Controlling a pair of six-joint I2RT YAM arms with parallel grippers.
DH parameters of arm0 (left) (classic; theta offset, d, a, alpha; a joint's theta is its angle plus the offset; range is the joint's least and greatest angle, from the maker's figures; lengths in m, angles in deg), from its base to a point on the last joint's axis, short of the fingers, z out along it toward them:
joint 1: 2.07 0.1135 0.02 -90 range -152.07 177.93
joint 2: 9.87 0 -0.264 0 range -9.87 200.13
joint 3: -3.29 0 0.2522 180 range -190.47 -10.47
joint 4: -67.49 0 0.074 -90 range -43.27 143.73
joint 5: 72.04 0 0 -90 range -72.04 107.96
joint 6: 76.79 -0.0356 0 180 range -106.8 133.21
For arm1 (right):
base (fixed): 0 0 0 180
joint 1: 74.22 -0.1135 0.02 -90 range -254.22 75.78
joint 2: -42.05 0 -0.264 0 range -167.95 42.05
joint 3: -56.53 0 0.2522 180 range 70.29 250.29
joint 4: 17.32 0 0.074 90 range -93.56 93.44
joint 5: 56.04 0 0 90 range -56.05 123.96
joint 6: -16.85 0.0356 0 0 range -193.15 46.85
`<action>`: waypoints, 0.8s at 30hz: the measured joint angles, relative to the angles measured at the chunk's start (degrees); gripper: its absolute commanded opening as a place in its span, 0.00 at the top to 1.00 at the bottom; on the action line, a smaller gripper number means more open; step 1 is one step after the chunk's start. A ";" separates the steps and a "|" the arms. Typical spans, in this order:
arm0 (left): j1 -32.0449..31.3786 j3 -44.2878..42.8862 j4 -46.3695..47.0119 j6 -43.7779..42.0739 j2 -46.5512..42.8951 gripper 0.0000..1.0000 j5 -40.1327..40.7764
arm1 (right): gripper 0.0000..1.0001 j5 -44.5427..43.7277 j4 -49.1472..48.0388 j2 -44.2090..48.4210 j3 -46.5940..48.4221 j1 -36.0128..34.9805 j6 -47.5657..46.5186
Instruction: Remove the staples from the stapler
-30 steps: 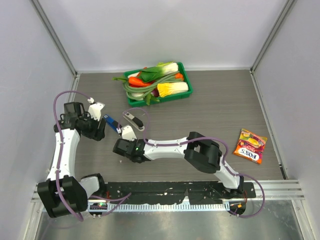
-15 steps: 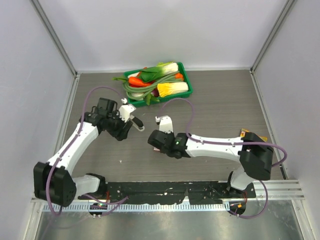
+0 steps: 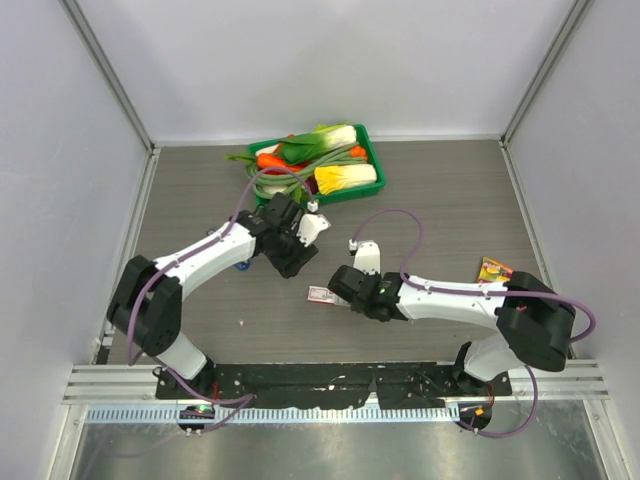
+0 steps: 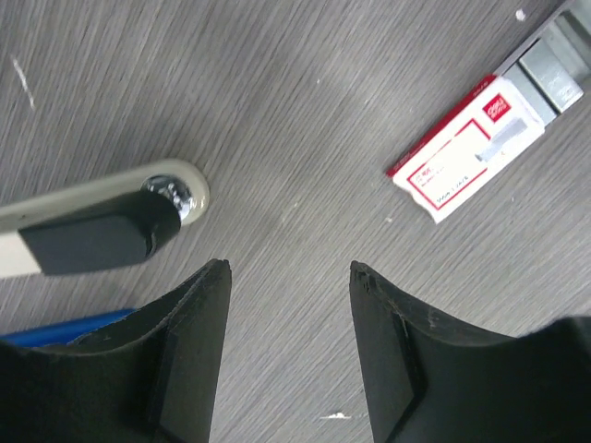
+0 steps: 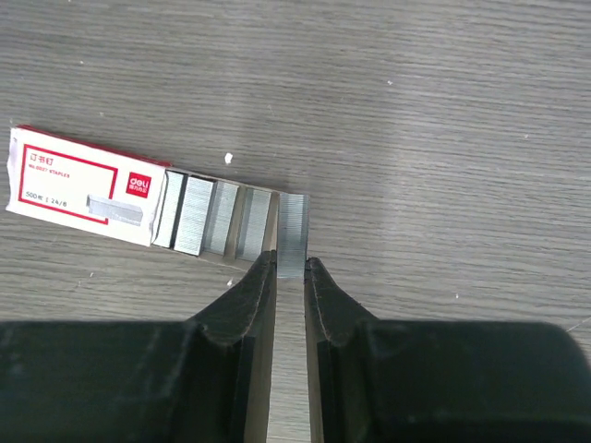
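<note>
The stapler (image 4: pixel 102 226), black with a silver-white top, lies on the table just up and left of my left gripper (image 4: pixel 288 268), which is open and empty above bare wood. In the top view the left gripper (image 3: pixel 290 248) covers the stapler. My right gripper (image 5: pixel 291 263) is shut on a short silver-grey strip of staples (image 5: pixel 292 231). It holds the strip at the open end of a small red-and-white staple box (image 5: pixel 83 189) with several more strips in its drawer. The box also shows in the top view (image 3: pixel 321 295), by the right gripper (image 3: pixel 338 291).
A blue stapler (image 4: pixel 65 325) lies beside the black one, partly under the left arm (image 3: pixel 243 266). A green tray (image 3: pixel 372 188) of toy vegetables stands at the back. A yellow candy packet (image 3: pixel 492 271) lies at the right. The staple box appears in the left wrist view (image 4: pixel 466 148).
My left arm has swung right from the table's left side to over the stapler. My right arm has drawn back to the right, and its gripper now sits at the staple box.
</note>
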 measured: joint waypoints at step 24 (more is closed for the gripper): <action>-4.70 -5.49 2.40 0.79 8.70 0.43 2.69 | 0.87 6.01 -7.28 2.34 -2.62 2.47 -0.04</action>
